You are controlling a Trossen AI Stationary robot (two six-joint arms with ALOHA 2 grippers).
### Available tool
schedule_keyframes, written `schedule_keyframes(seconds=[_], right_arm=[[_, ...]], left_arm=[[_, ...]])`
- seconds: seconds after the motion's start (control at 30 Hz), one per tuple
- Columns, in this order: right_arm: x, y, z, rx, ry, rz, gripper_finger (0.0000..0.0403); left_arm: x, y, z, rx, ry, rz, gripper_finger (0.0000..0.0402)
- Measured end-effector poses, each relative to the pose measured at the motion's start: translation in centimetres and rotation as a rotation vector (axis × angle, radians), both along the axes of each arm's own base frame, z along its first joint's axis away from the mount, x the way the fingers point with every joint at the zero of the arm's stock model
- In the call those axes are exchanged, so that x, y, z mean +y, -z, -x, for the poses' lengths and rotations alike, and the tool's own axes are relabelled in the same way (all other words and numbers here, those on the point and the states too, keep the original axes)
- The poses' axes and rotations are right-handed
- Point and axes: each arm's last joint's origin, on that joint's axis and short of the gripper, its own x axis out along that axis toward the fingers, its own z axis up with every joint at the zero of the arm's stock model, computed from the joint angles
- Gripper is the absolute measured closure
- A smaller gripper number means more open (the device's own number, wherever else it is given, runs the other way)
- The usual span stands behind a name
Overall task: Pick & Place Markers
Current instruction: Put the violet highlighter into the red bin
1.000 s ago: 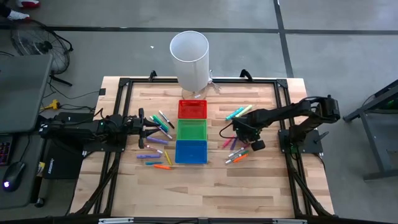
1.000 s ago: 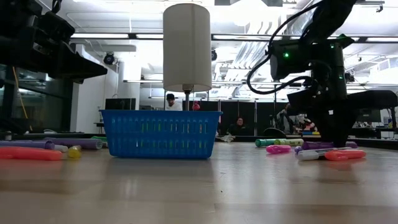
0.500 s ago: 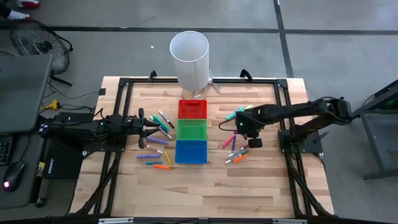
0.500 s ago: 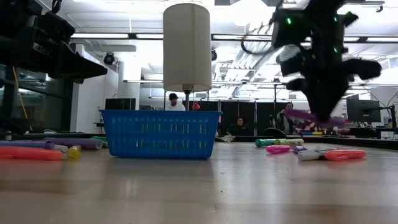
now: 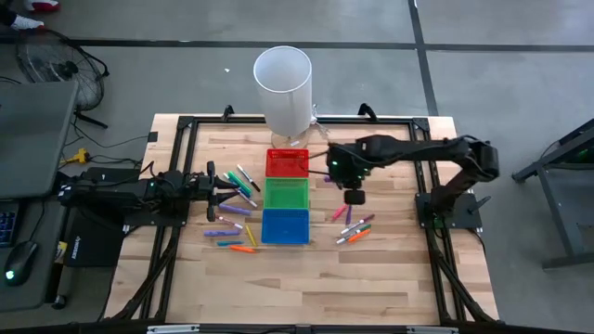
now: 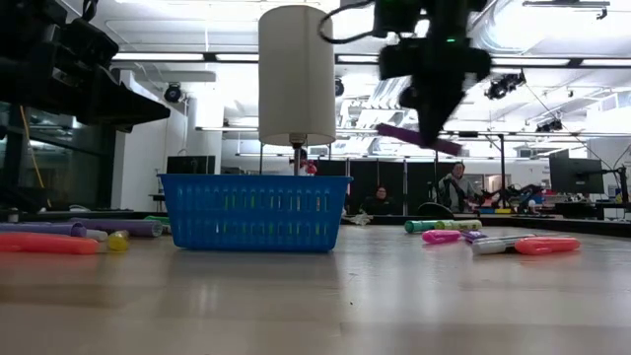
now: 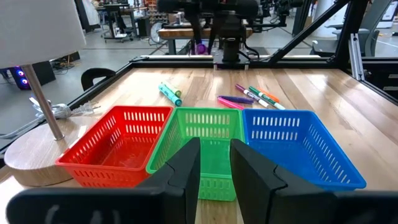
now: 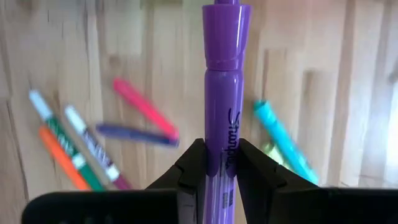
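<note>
Right gripper (image 5: 340,173) clamps purple marker (image 8: 222,93) crosswise above the table's middle, just beside the red bin (image 5: 287,162); left gripper (image 7: 214,168), empty, waits nearly closed.

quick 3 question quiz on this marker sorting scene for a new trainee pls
1. True or false: the right gripper is empty.
2. The three bins sit in a row. From the lamp end, their order is: A) red, green, blue B) blue, red, green C) green, blue, red
3. Fill in: the left gripper points toward the ___ bin.

Key
1. False. It is shut on a purple marker, carried in the air near the red bin.
2. A: red, then the green bin, then the blue bin.
3. Green. That arm waits at the table's left side.
</note>
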Motion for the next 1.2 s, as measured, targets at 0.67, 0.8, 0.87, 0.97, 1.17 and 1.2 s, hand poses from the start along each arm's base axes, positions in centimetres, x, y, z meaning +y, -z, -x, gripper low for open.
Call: schedule_keyframes(seconds=[0.67, 0.8, 0.87, 0.97, 1.17, 1.2], right_arm=[[-3.4, 1.8, -12.9, -0.06, 0.014, 0.125, 0.034], [-3.6, 2.7, -14.5, -0.05, 0.01, 0.187, 0.0339], [-3.5, 3.4, -15.2, -0.042, 0.008, 0.201, 0.0339], [-3.3, 4.0, -16.0, -0.044, 0.005, 0.207, 0.0339], [-3.3, 5.1, -16.3, -0.014, 0.017, 0.271, 0.0335], [-3.3, 5.2, -16.3, -0.013, 0.017, 0.27, 0.0335]], left_arm=[[0.0, 0.0, 0.0, 0.0, 0.0, 0.0, 0.0316], [0.0, 0.0, 0.0, 0.0, 0.0, 0.0, 0.0316], [0.0, 0.0, 0.0, 0.0, 0.0, 0.0, 0.0316], [0.0, 0.0, 0.0, 0.0, 0.0, 0.0, 0.0316], [0.0, 0.0, 0.0, 0.0, 0.0, 0.0, 0.0316], [0.0, 0.0, 0.0, 0.0, 0.0, 0.0, 0.0316]])
